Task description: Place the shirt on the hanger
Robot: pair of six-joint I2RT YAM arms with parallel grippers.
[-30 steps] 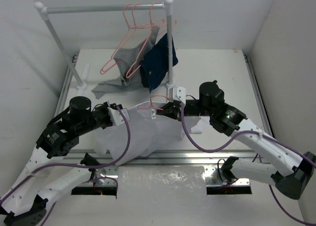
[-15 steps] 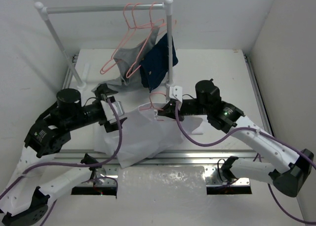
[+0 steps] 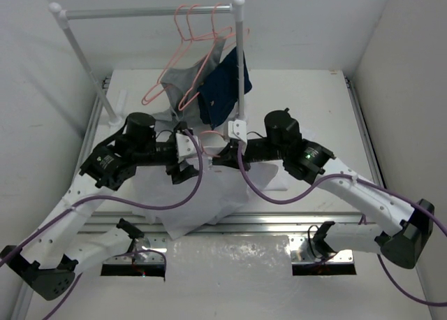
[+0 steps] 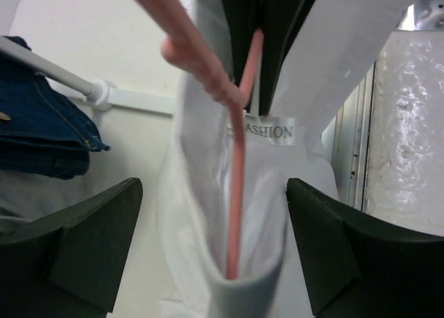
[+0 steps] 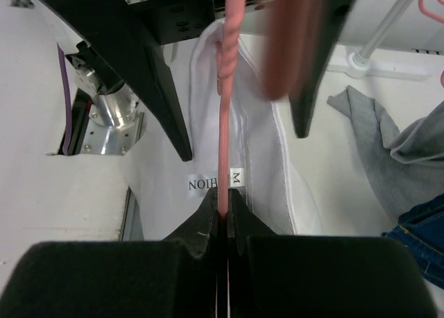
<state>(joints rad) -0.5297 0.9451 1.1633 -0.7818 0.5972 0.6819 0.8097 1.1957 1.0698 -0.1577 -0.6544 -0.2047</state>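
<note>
The white shirt [image 3: 202, 201] lies bunched at the table's near middle. Its collar is lifted around a salmon-pink wire hanger [image 3: 209, 133]. My right gripper [image 3: 222, 158] is shut on the hanger's wire [image 5: 223, 123], just above the collar label, with the shirt [image 5: 257, 158] draped below. My left gripper [image 3: 183, 156] is open, facing the right one. In the left wrist view its fingers [image 4: 76, 248] stand wide on either side of the collar fold [image 4: 201, 214], with the hanger wire [image 4: 237, 193] running down inside the collar. The hanger's lower part is hidden in the fabric.
A white clothes rack [image 3: 140, 13] stands at the back, its right post [image 3: 241, 61] just behind the grippers. Spare pink hangers [image 3: 188, 33] hang on it with a grey garment [image 3: 174, 82] and a navy-blue garment [image 3: 223, 89].
My left arm has swung from the left in towards the middle, and its open gripper now straddles the collar. The shirt's left side has dropped. My right gripper shifted slightly left with the hanger.
</note>
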